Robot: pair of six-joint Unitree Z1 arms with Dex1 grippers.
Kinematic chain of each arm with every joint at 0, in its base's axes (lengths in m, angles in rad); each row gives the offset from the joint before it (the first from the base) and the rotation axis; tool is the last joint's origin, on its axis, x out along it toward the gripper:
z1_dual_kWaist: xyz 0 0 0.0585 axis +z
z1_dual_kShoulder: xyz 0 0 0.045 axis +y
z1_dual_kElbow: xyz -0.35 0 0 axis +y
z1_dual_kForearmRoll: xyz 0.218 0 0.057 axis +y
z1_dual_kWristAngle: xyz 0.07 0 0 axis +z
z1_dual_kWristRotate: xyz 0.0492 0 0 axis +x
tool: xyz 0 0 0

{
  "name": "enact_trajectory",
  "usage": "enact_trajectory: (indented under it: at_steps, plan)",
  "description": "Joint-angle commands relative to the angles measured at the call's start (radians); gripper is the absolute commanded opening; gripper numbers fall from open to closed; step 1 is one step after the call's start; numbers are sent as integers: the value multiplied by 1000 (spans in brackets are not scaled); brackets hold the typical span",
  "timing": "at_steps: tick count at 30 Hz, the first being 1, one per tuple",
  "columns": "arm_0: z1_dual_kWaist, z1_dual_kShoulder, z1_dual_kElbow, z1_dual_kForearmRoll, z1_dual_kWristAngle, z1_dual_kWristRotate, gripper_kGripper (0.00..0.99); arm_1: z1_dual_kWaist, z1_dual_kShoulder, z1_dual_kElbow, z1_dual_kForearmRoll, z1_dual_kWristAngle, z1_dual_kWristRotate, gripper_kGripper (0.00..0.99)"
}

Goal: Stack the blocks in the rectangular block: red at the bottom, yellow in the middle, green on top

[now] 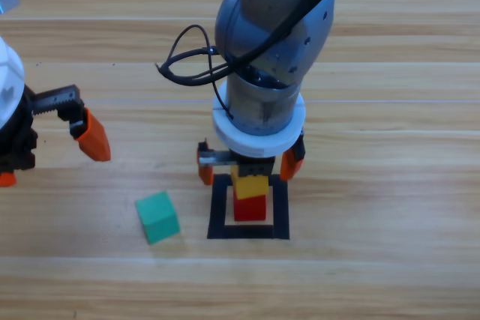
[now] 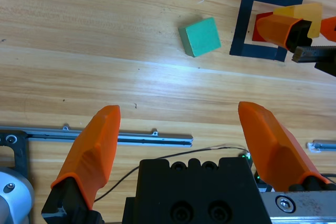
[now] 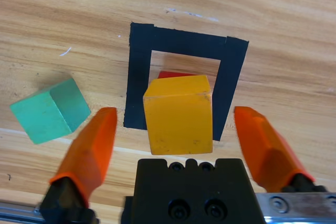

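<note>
Yellow [image 1: 250,184] atop red [image 1: 250,208], right pincer [image 1: 250,164] open around it, green [image 1: 157,216] beside

You have a wooden desk [image 1: 390,275] of pale planks, their grain running side to side in the high view. In the left wrist view a metal rail [image 2: 131,139] lies flat on the desk, with a thin black wire [image 2: 173,157] beside it.

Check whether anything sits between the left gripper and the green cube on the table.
Nothing visible does. The left gripper waits open at the table's left edge, and only bare wood lies between its fingers and the green cube. The right gripper, open around the yellow cube on the red cube, stands beyond it.
</note>
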Motion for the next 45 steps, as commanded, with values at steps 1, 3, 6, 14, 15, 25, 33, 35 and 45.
enact_trajectory:
  at_steps: [1, 3, 6, 14, 15, 25, 33, 35, 45]
  plan:
    - [-18, -11, 19, -19, -8, 8, 962, 45, -112, 16, 13, -57, -58, 990]
    - [-18, -10, 13, -30, -4, -7, 962, 50, -210, 46, -1, -84, -98, 990]
    - [-15, 10, 2, -43, 4, -55, 957, 50, -418, 280, -222, -74, -217, 990]
    - [1, 230, -101, -50, -13, -190, 945, -148, -923, 1108, -935, 209, -473, 990]
    - [4, 276, -118, -50, -19, -193, 945, -159, -954, 1145, -943, 209, -486, 990]
    - [51, 493, -194, -54, -70, -240, 943, -167, -917, 1252, -971, 213, -638, 988]
    - [133, 547, -206, -62, -116, -271, 945, -154, -876, 1267, -995, 146, -727, 988]
    - [146, 569, -213, -69, -128, -266, 943, -154, -869, 1267, -995, 129, -734, 988]
    - [160, 638, -191, -128, -165, -207, 945, -153, -863, 1264, -995, 110, -740, 988]
